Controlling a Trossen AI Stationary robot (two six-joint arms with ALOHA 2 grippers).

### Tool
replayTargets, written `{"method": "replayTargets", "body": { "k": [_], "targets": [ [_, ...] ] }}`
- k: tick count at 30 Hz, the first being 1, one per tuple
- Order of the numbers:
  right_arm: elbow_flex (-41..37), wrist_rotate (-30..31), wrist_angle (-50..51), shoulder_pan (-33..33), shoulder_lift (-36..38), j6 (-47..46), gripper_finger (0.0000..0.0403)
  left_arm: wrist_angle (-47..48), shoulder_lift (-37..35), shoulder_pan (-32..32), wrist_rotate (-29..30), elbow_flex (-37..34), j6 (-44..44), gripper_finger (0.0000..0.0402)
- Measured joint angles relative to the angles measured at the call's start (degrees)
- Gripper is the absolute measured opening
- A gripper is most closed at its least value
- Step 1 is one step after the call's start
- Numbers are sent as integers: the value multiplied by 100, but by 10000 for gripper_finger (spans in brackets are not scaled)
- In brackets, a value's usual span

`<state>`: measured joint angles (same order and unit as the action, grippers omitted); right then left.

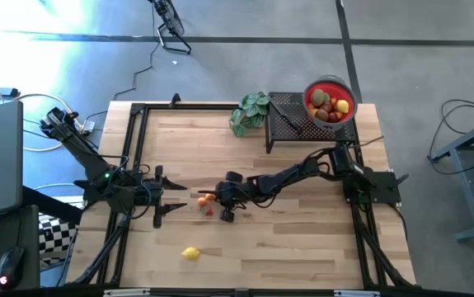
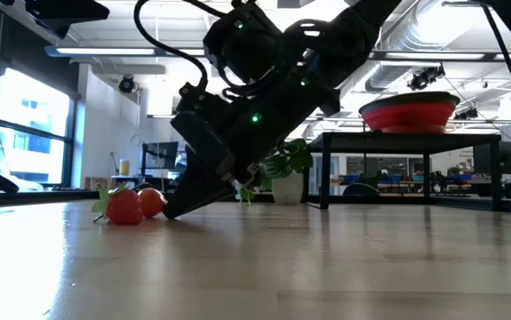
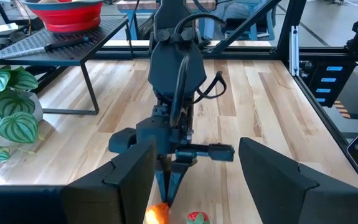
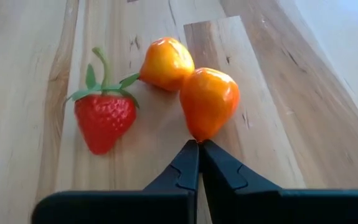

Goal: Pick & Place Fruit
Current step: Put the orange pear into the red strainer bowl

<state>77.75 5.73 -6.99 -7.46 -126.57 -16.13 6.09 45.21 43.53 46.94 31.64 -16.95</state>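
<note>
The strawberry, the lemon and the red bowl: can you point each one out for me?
Strawberry [image 4: 104,119]: right wrist view, middle of its red body.
Lemon [image 1: 190,254]: high view, centre of the yellow fruit lying alone on the table.
Red bowl [image 1: 312,88]: high view, on its rim's left edge.

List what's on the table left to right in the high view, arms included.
left gripper → lemon → orange fruits and strawberry → right gripper → leafy plant → black mesh stand → red bowl of fruit
</note>
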Motion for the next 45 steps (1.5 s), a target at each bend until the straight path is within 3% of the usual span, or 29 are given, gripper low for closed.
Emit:
{"method": "replayTargets", "body": {
  "k": [15, 45],
  "targets": [
    [3, 554, 592, 14, 811, 290, 4, -4, -2, 0, 0, 0, 0, 222],
    [7, 1986, 2973, 56, 2908, 264, 4, 37, -4, 2, -35, 4, 15, 222]
  ]
}}
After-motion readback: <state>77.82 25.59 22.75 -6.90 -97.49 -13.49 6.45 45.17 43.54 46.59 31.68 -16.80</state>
